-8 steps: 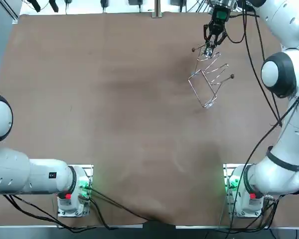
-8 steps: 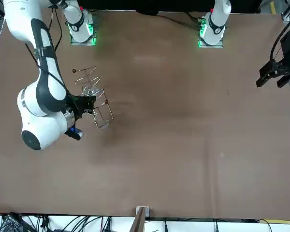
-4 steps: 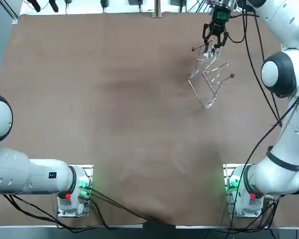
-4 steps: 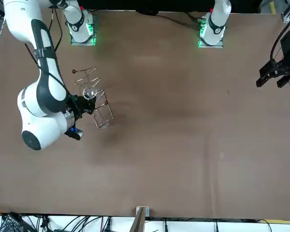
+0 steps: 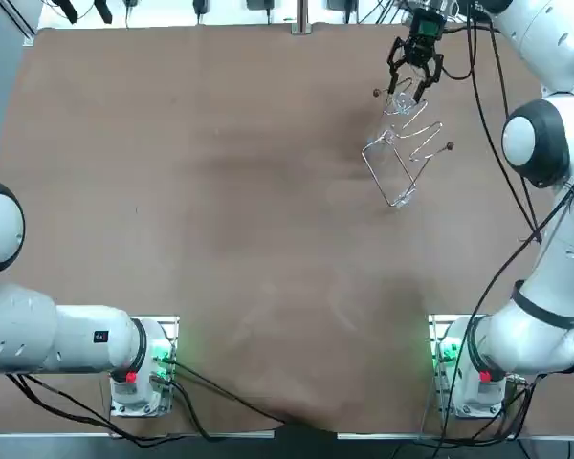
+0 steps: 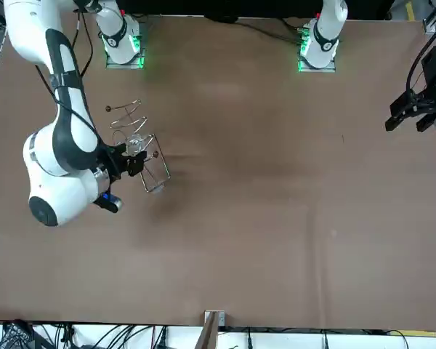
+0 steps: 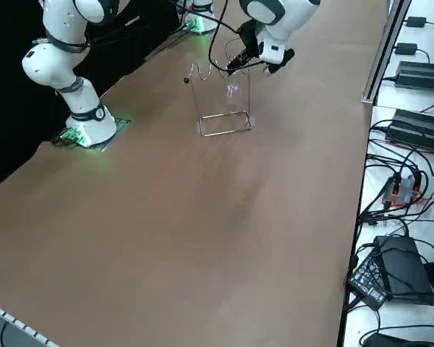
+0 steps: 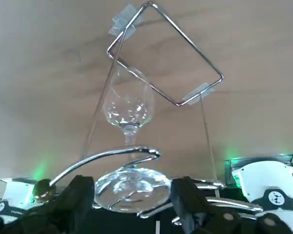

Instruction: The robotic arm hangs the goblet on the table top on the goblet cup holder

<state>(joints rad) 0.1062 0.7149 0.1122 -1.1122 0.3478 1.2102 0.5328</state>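
Note:
The clear goblet hangs upside down, its round foot resting on the curved top rails of the wire cup holder. That holder stands at the far right of the table, with the goblet in its far end. My right gripper hovers just beyond the holder's top and is open. In the wrist view its fingers flank the foot on both sides, with a slight gap to it. The side view shows the goblet dangling inside the holder, below my gripper.
The brown table spreads wide to the left of the holder and toward the bases. The table's far edge, with a small bracket and cables, lies close behind my gripper. My right arm's cables hang beside the holder.
My right gripper's fingers have spread apart and let go of the goblet's foot. The gripper has drawn back slightly toward the far edge, leaving the goblet on the rails.

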